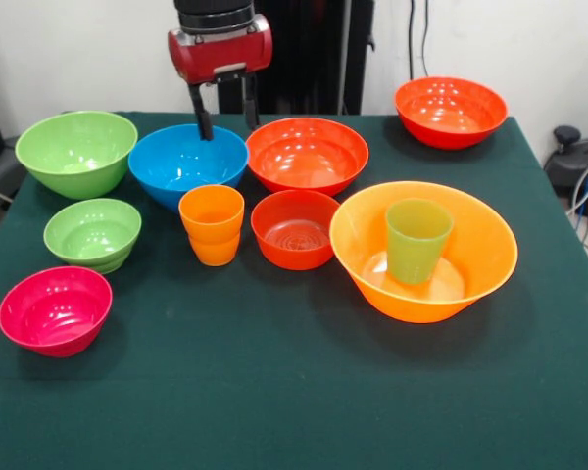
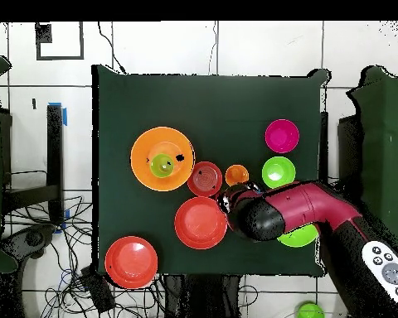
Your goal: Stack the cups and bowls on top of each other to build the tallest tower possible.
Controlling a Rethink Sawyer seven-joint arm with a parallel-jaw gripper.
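Note:
My gripper (image 1: 225,119) hangs open over the back rim of the blue bowl (image 1: 188,164), with nothing between its black fingers. The orange cup (image 1: 212,225) stands upright just in front of that bowl. The translucent green cup (image 1: 416,238) stands upright inside the largest orange bowl (image 1: 470,264) at the right. A small red-orange bowl (image 1: 295,228) sits between the orange cup and the big orange bowl. In the overhead view the arm (image 2: 277,214) covers the blue bowl, and the green cup (image 2: 162,165) shows inside the orange bowl (image 2: 144,149).
A large green bowl (image 1: 76,152), a small green bowl (image 1: 92,233) and a pink bowl (image 1: 55,309) line the left side. Two wider red-orange bowls sit behind, one in the middle (image 1: 307,155) and one at the back right corner (image 1: 450,111). Dark green cloth (image 1: 274,392) covers the table.

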